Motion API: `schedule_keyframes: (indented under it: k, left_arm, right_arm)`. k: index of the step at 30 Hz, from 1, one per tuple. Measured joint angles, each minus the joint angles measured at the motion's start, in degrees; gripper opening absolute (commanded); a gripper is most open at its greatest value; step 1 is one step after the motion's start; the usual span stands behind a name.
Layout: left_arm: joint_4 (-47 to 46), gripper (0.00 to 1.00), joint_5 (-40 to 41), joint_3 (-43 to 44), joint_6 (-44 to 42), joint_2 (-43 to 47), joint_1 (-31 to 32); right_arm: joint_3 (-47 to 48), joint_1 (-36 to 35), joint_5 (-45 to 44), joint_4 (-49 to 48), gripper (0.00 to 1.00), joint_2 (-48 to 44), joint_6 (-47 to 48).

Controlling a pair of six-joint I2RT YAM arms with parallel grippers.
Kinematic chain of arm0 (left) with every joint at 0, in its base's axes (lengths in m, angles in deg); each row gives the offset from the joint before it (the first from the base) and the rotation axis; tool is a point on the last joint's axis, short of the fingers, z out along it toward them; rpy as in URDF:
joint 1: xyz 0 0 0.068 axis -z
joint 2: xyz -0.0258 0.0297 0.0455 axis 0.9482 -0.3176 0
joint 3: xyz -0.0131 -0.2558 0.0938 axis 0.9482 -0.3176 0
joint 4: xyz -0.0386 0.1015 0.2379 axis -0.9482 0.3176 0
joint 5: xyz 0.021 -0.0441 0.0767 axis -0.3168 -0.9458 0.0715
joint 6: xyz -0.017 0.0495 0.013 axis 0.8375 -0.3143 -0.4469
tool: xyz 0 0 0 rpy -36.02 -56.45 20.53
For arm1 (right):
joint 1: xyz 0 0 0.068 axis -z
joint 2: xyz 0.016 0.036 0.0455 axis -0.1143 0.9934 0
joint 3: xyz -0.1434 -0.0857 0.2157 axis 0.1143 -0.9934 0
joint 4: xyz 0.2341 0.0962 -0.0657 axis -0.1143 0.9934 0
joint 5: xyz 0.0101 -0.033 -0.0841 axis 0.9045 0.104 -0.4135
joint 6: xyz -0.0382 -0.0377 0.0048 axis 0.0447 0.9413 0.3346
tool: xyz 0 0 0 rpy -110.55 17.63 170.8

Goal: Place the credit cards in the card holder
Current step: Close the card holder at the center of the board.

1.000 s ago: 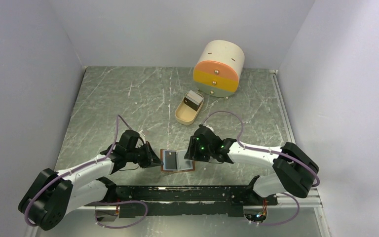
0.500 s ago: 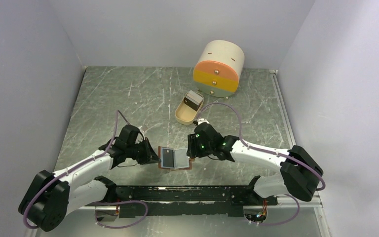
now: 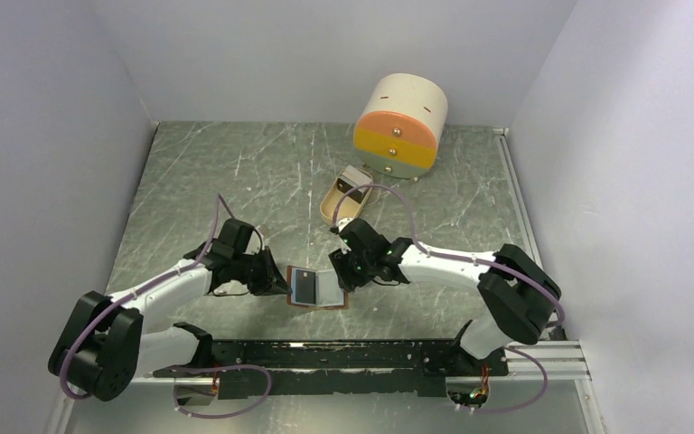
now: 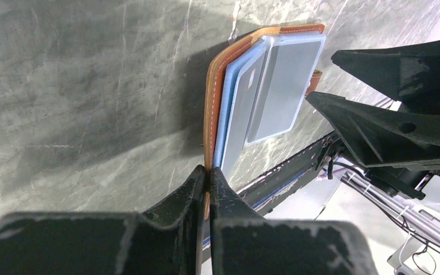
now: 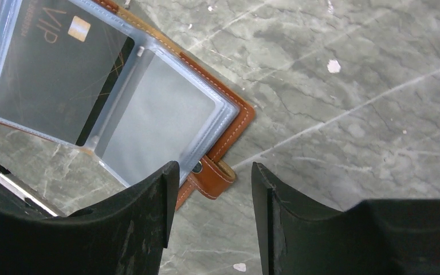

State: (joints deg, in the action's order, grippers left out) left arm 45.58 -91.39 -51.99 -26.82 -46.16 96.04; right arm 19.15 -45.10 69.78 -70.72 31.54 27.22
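Note:
The card holder (image 3: 314, 288), tan leather with clear pockets, lies open near the table's front edge. My left gripper (image 3: 282, 282) is shut on its left cover; in the left wrist view the leather edge (image 4: 213, 91) runs straight into the closed left gripper (image 4: 208, 175). A dark credit card (image 5: 51, 74) marked VIP sits in one clear pocket; the pocket beside it (image 5: 154, 120) looks empty. My right gripper (image 5: 215, 168) stands open just over the holder's snap tab (image 5: 217, 177), holding nothing. More credit cards (image 3: 354, 178) lie in the tray farther back.
A beige oval tray (image 3: 334, 210) stands behind the holder, and a round cream-and-orange drawer box (image 3: 400, 125) behind that. Grey walls close in the left, right and back. The black mounting rail (image 3: 325, 354) runs along the near edge.
My right gripper has turned but hardly moved, still open. The holder looks about as wide as before from above, still lying open. The left gripper keeps its hold.

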Motion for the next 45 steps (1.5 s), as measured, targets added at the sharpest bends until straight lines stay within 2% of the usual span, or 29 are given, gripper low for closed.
schedule_keyframes:
  k: [4, 19, 24, 29, 45]
  left_arm:
    - [1.01, 0.09, -0.68, 1.51, -1.09, -1.53, -0.76]
    - [2.93, 0.09, -1.6, 4.46, -3.52, -5.55, -3.67]
    - [3.13, 0.09, -1.6, 5.2, -4.2, -6.99, -4.92]
    - [3.15, 0.09, -1.6, 5.81, -4.63, -8.48, -5.77]
    - [3.65, 0.09, -0.85, 7.37, -5.18, -10.32, -7.17]
  right_arm:
    - [0.59, 0.0, 2.19, -0.68, 0.52, 1.53, 3.19]
    - [0.79, 0.07, 9.75, -2.97, 0.26, 3.63, 8.24]
    - [0.79, 0.07, 11.34, -3.28, 0.21, 4.26, 8.9]
    - [0.79, 0.07, 12.59, -3.91, 0.0, 4.57, 9.07]
    - [-5.73, -0.17, 20.0, -9.73, 0.0, 0.81, 8.26]
